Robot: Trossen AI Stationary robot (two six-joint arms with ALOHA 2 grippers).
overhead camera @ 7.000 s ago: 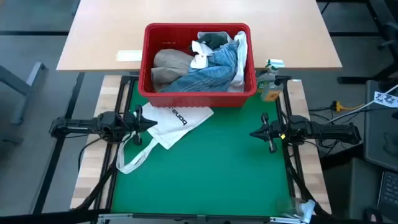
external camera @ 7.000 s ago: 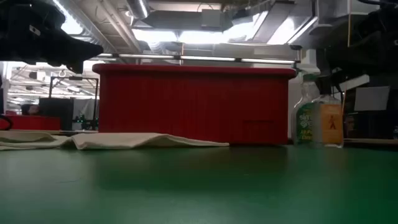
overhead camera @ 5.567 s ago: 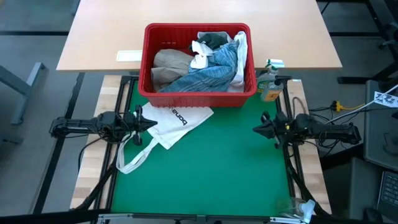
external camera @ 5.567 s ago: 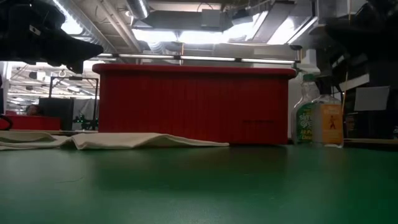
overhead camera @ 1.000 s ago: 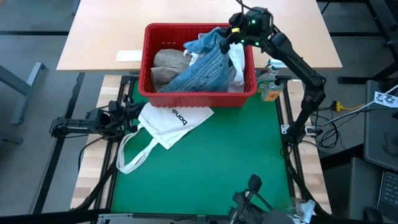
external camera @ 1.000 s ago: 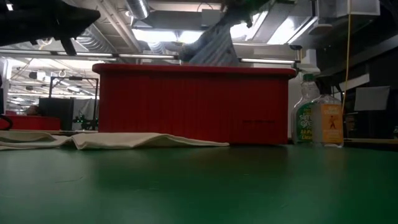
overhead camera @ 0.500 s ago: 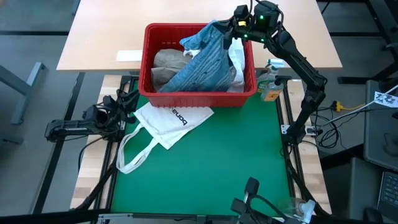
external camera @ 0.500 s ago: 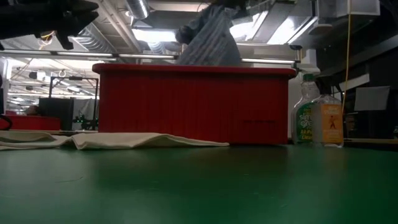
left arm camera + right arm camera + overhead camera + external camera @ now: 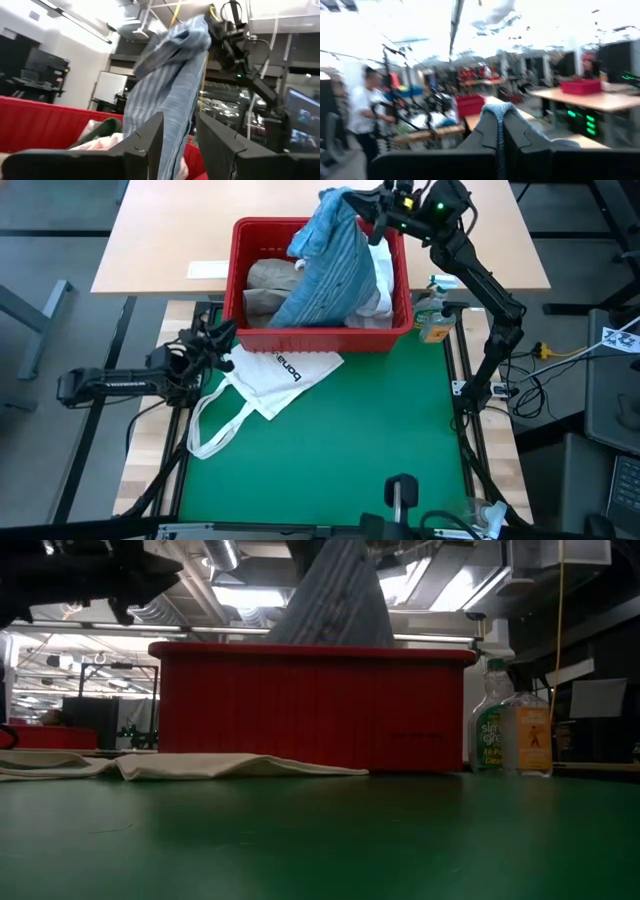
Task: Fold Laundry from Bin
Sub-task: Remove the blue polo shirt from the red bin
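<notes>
Above the red bin (image 9: 318, 330), the right gripper (image 9: 378, 204) is clamped on the blue-striped cloth (image 9: 332, 265), hanging into it. Beside the white tote bag (image 9: 275, 378), the left gripper (image 9: 224, 333) hovers, jaws apart.

Open hall with exposed ceiling ducts (image 9: 290, 570) and bright strip lights (image 9: 225, 555). Tan desk (image 9: 180, 230) behind a green mat (image 9: 340, 440), grey floor (image 9: 50, 230) around. Farther benches (image 9: 590, 100) with red bins (image 9: 580, 86); a person (image 9: 367, 115) standing beside equipment.
</notes>
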